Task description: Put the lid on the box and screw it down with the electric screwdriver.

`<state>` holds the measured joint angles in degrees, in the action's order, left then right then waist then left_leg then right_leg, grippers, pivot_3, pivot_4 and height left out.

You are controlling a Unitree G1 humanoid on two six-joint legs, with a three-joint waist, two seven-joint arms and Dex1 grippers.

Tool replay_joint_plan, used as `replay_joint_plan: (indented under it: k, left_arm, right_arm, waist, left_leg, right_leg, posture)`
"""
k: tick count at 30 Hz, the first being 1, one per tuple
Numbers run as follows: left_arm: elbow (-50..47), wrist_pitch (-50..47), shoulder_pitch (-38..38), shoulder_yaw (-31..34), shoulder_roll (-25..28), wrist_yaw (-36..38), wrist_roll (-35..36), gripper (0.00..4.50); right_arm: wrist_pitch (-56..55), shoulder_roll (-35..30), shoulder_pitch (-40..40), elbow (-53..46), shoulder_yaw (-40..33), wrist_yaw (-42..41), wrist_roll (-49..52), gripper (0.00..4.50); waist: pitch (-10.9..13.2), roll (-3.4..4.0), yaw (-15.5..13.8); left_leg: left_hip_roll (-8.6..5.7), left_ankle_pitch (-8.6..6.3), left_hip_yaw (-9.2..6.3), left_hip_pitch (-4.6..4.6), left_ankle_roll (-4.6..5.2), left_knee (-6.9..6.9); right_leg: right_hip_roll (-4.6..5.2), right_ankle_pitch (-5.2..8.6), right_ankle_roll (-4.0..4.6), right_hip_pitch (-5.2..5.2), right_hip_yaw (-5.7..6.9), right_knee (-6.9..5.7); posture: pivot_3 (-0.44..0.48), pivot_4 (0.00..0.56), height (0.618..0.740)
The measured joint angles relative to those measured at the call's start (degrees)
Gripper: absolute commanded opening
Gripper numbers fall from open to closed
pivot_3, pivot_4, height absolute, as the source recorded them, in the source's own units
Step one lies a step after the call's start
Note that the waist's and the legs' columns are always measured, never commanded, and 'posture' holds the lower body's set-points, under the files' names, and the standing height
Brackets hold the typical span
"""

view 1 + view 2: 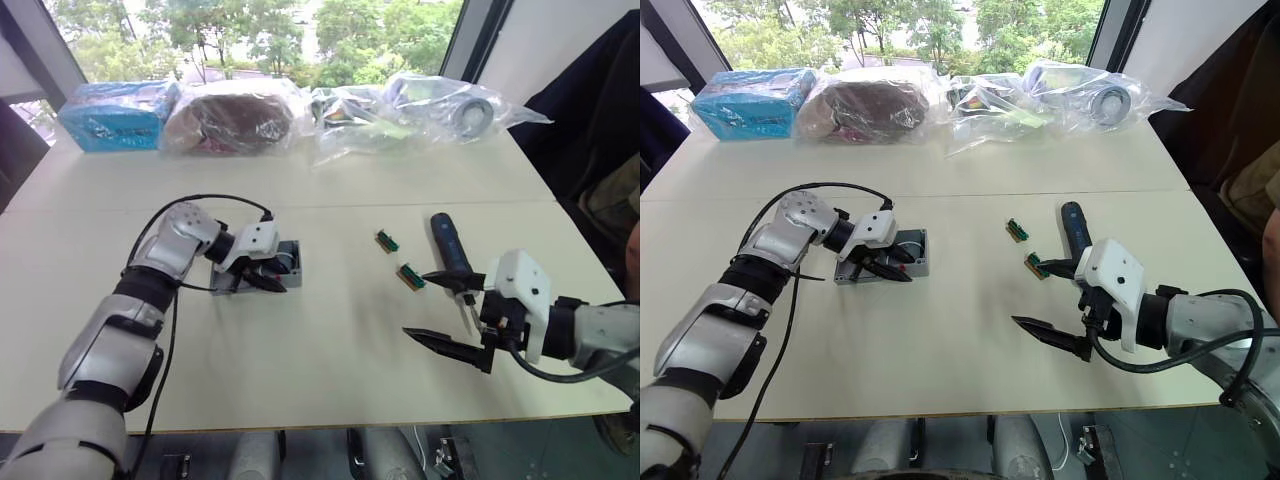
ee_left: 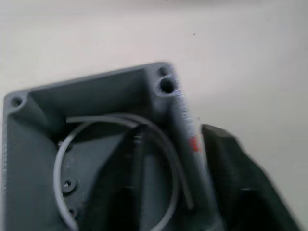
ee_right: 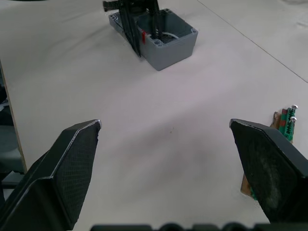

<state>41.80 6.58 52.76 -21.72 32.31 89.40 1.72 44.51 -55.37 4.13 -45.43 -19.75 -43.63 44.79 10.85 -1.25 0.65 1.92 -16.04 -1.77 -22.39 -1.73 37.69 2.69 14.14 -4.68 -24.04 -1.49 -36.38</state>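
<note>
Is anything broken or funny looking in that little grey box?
Nothing looks broken. The box stands open on the table, and the white ring inside it sits loose and crooked instead of flat. The left pincer has one finger dipped into the box and one outside its wall.

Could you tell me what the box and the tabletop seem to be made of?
The box: probably cast metal, though moulded plastic is possible. It is matt grey, with thick walls and moulded corner screw posts. The table: likely laminated board. It is smooth, pale beige and matt, with a straight seam between panels.
</note>
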Motion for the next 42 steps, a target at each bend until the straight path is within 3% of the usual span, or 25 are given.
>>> replay_joint_plan:
  k: [1,4,9,14,20,27,31,35,37,40,42]
  left_arm:
    - [0.3,0.6,0.6,0.1,-0.1,0.7,-0.1,0.07]
    - [0.4,1.9,1.6,-0.5,-0.4,2.0,0.0,0.07]
    - [0.5,6.8,3.1,-7.4,-1.3,2.8,2.1,0.07]
    - [3.7,12.9,7.3,-14.0,-6.4,2.9,2.7,0.07]
    - [14.7,19.4,13.4,-14.9,-15.0,2.9,-1.4,0.07]
    - [20.5,21.8,15.2,-13.1,-17.6,2.9,-4.8,0.07]
    - [20.9,21.9,15.2,-13.0,-17.7,2.9,-5.6,1.07]
    - [20.8,19.5,15.3,-10.2,-17.8,2.9,-5.7,2.42]
    - [19.0,16.3,15.2,-8.8,-17.5,2.9,-3.3,3.2]
    - [8.7,8.0,14.9,-7.6,-13.1,2.9,3.7,4.42]
    - [0.7,1.9,13.3,-4.4,-8.4,2.9,7.9,4.47]
  right_arm:
    - [0.0,0.1,0.1,0.0,0.0,0.3,-0.1,4.5]
    - [0.0,0.1,0.1,-0.3,0.0,0.6,-0.1,4.5]
    - [-0.1,0.1,0.3,-0.5,-0.1,0.6,-0.1,4.5]
    - [0.0,0.1,0.4,-0.7,-0.3,1.1,0.0,4.5]
    - [0.4,0.3,2.7,-2.7,-2.1,2.4,0.4,4.5]
    - [0.8,0.3,3.8,-4.0,-3.2,3.7,0.7,4.5]
    - [0.9,0.3,3.9,-4.1,-3.2,3.9,1.0,4.5]
    - [0.9,0.2,3.2,-4.1,-3.0,4.0,1.1,4.5]
    - [0.9,0.2,2.8,-4.0,-2.9,4.0,1.1,4.5]
    - [1.0,0.0,2.3,-4.0,-2.5,3.8,1.2,4.5]
    - [1.4,-0.2,2.2,-3.8,-2.4,3.6,1.6,4.5]
  waist:
    - [0.0,0.0,0.0]
    - [0.0,0.0,-0.2]
    - [0.0,0.0,-0.3]
    - [0.0,0.0,-0.8]
    - [0.0,-0.01,-1.1]
    - [0.0,-0.01,-1.0]
    - [0.0,-0.01,-1.0]
    - [0.0,-0.01,-1.0]
    - [0.0,-0.02,-1.0]
    - [0.0,-0.02,-0.7]
    - [0.0,0.01,0.1]
  left_leg:
    - [0.0,0.0,0.0,-0.02,0.0,0.13]
    - [-0.01,0.0,-0.02,-0.04,0.0,0.24]
    - [-0.01,0.0,-0.03,-0.06,0.0,0.39]
    - [-0.05,0.0,-0.04,-0.07,0.0,0.42]
    - [-0.06,0.0,-0.06,-0.1,0.01,0.42]
    - [-0.05,-0.01,-0.08,-0.09,0.02,0.42]
    - [-0.06,-0.01,-0.08,-0.09,0.02,0.42]
    - [-0.06,-0.01,-0.08,-0.09,0.02,0.42]
    - [-0.05,-0.01,-0.09,-0.1,0.01,0.42]
    - [-0.03,-0.01,-0.11,-0.1,0.01,0.42]
    - [-0.02,-0.01,-0.12,-0.04,0.02,0.4]
  right_leg:
    - [0.0,0.0,0.0,0.0,0.0,-0.07]
    - [0.01,0.0,0.03,0.06,0.0,-0.11]
    - [0.01,-0.04,0.11,0.13,-0.04,-0.1]
    - [-0.01,-0.05,0.11,0.14,-0.09,-0.09]
    - [-0.05,-0.09,0.04,0.14,-0.09,-0.04]
    - [-0.06,-0.07,0.06,0.14,-0.1,-0.05]
    - [-0.05,-0.07,0.07,0.15,-0.1,-0.05]
    - [-0.05,-0.1,0.01,0.14,-0.1,-0.05]
    - [-0.05,-0.1,0.01,0.14,-0.1,-0.05]
    - [-0.06,-0.11,0.0,0.13,-0.1,-0.06]
    - [-0.07,-0.12,-0.04,0.13,-0.1,-0.14]
  posture:
    - [0.0,0.15,0.74]
    - [0.0,0.15,0.74]
    - [0.0,0.15,0.74]
    - [0.0,0.15,0.74]
    - [0.0,0.15,0.74]
    - [0.0,0.15,0.74]
    - [0.0,0.15,0.74]
    - [0.0,0.15,0.74]
    - [0.0,0.15,0.74]
    - [0.0,0.15,0.74]
    - [0.0,0.15,0.74]
